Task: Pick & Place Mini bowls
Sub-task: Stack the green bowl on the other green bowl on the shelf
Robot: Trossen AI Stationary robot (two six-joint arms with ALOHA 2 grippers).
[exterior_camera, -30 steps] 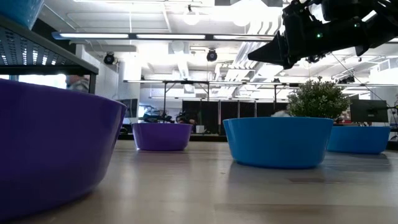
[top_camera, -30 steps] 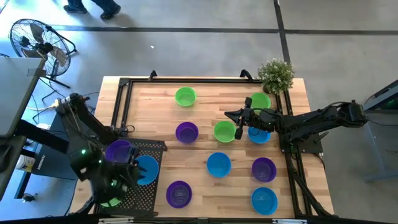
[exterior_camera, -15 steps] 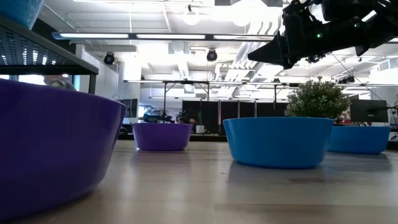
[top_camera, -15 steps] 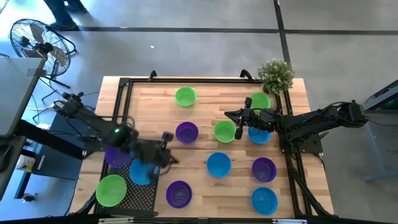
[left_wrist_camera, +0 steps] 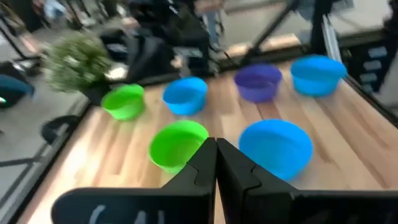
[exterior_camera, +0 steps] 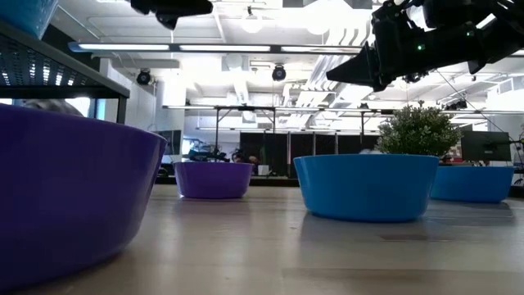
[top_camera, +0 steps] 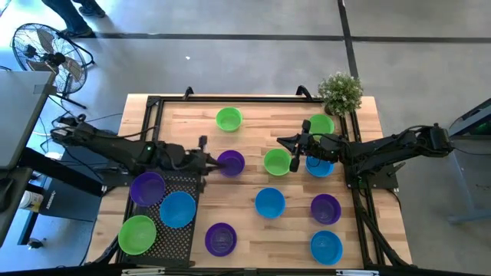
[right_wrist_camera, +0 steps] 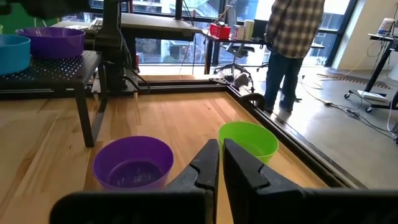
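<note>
Fingers of the left gripper (top_camera: 209, 160) are pressed together with nothing between them — seen at left of centre in the high view, just beside a purple bowl (top_camera: 231, 162) on the wooden table (top_camera: 253, 130). In the left wrist view the same closed fingers (left_wrist_camera: 216, 163) point toward a green bowl (left_wrist_camera: 178, 143) and a blue bowl (left_wrist_camera: 275, 146), with more bowls lined up behind them.

Below the left arm, at lower left of the high view, a black perforated shelf (top_camera: 178, 236) is seen carrying three bowls: purple (top_camera: 146, 188), blue (top_camera: 177, 208) and green (top_camera: 137, 234).

The right gripper (top_camera: 292, 152) is held at right of centre, above the table beside a green bowl (top_camera: 277, 162); its fingers (right_wrist_camera: 219, 163) are likewise shut and empty. A blue bowl (top_camera: 319, 164) lies partly under that arm.

Remaining bowls are spread over the table — green ones at upper centre (top_camera: 229, 119) and upper right (top_camera: 321, 124), blue at centre (top_camera: 270, 202) and lower right (top_camera: 326, 246), purple at lower centre (top_camera: 221, 238) and right (top_camera: 325, 208). A potted plant (top_camera: 340, 92) stands at the table's upper right corner.
</note>
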